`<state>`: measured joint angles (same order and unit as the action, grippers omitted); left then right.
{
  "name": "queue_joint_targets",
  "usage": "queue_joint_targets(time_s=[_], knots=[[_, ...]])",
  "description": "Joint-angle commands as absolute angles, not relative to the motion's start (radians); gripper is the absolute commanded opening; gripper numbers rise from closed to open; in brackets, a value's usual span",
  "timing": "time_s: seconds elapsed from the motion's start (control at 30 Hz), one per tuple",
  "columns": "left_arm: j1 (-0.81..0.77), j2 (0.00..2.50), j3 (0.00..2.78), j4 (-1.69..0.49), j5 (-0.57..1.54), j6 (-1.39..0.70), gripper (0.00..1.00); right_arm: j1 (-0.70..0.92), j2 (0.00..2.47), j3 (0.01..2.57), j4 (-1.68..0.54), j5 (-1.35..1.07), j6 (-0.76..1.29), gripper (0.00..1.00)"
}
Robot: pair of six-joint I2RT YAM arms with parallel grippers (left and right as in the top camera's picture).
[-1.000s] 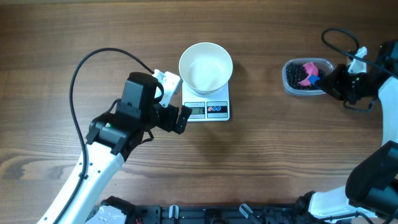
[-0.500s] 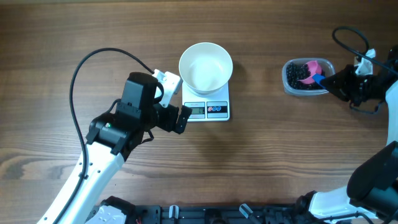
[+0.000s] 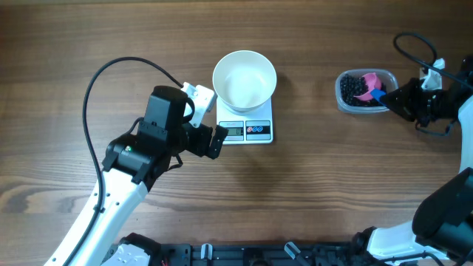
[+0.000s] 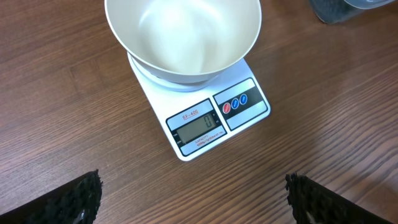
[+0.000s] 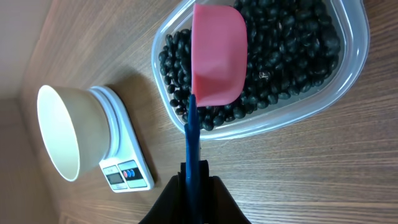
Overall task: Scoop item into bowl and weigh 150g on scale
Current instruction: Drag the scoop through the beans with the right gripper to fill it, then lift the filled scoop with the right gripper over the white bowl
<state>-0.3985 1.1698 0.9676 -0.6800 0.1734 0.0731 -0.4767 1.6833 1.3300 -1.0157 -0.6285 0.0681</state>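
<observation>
Black beans under pink scoop, just beyond right hand.

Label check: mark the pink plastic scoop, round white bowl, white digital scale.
pink plastic scoop [image 5: 217, 56], right wrist view, cup
round white bowl [image 4: 183, 31], left wrist view, inner wall
white digital scale [image 4: 200, 127], left wrist view, display

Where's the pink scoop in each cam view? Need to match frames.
Overhead: pink scoop far right, inside the clear tub.
Left wrist: not in view.
Right wrist: top centre, over the beans, handle in the right claw.
Shared landmark: the scale.
</observation>
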Motion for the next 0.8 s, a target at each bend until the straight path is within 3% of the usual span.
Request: queue_joint_targets(time_s=[0.0, 0.77], knots=[[-0.404, 1.172, 0.961, -0.677, 0.189, 0.074, 1.00, -0.469, 1.700, 1.320, -1.027, -0.656, 0.004, 0.04], [-0.404, 1.172, 0.961, -0.677, 0.189, 0.074, 1.00, -0.528, 1.700, 1.320, -0.996, -0.706, 0.110, 0.04]])
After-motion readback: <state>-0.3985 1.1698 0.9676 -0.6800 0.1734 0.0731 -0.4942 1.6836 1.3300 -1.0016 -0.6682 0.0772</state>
